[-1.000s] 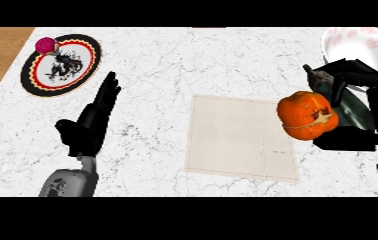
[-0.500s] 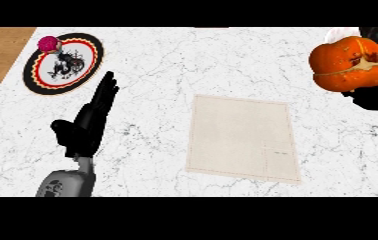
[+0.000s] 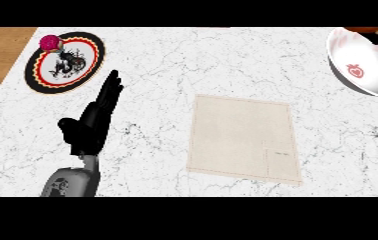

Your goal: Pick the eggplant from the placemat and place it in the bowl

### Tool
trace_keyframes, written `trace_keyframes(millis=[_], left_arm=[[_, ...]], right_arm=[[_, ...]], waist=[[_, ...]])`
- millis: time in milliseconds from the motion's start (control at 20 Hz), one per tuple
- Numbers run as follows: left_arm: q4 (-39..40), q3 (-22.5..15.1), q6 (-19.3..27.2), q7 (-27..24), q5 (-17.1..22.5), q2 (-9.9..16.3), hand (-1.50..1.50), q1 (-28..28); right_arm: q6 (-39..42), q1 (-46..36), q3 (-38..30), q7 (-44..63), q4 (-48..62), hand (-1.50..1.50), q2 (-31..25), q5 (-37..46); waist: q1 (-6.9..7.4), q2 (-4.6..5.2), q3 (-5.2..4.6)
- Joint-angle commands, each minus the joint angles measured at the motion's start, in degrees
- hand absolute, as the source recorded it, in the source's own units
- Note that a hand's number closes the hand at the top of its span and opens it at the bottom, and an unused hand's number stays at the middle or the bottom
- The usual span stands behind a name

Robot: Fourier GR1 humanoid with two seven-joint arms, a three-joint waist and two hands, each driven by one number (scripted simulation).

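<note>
The beige placemat [image 3: 244,136] lies bare in the middle of the white marble counter. A white bowl [image 3: 353,59] with a small red emblem inside sits at the right edge, partly cut off by the frame. No eggplant shows anywhere in the head view, and the part of the bowl I can see holds nothing. My left hand [image 3: 92,121] rests open at the lower left, fingers straight and pointing up, well left of the placemat. My right hand is almost out of the picture.
A round plate [image 3: 65,64] with a black rim and dark drawing sits at the upper left, with a small magenta object [image 3: 50,42] on its rim. A wooden strip [image 3: 13,46] borders the counter at the far left.
My right hand carried a round orange object up and to the right towards the bowl, and both have since almost left the view. The bowl now shows uncovered. The left hand has not moved.
</note>
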Motion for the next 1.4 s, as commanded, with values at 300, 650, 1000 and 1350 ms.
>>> trace_keyframes(millis=[300, 650, 1000, 1350], left_arm=[[-0.9, 0.4, -0.5, 2.6, 0.3, 0.1, 0.00, -1.7], [0.5, 2.5, -4.1, -0.3, 2.9, 2.0, 0.00, -1.1], [0.2, 1.0, -2.2, -0.4, 0.5, 0.5, 0.00, -1.2], [2.0, -1.1, 0.0, 1.1, -1.3, -2.6, 0.00, -4.7]], right_arm=[[-7.1, -2.6, 3.4, -16.9, 26.4, 1.50, -3.7, 15.1], [-13.9, -6.2, -0.4, -28.9, 48.0, 1.50, -5.2, 17.8], [-17.8, -9.3, -2.3, -39.0, 65.3, 1.50, -8.3, 20.4], [-6.0, -10.5, -5.7, -43.5, 74.8, -1.50, -9.8, 16.1]], waist=[[0.84, 0.34, 0.08], [1.13, 0.54, 0.10], [1.60, 0.76, 0.16], [2.15, 1.30, 0.32]])
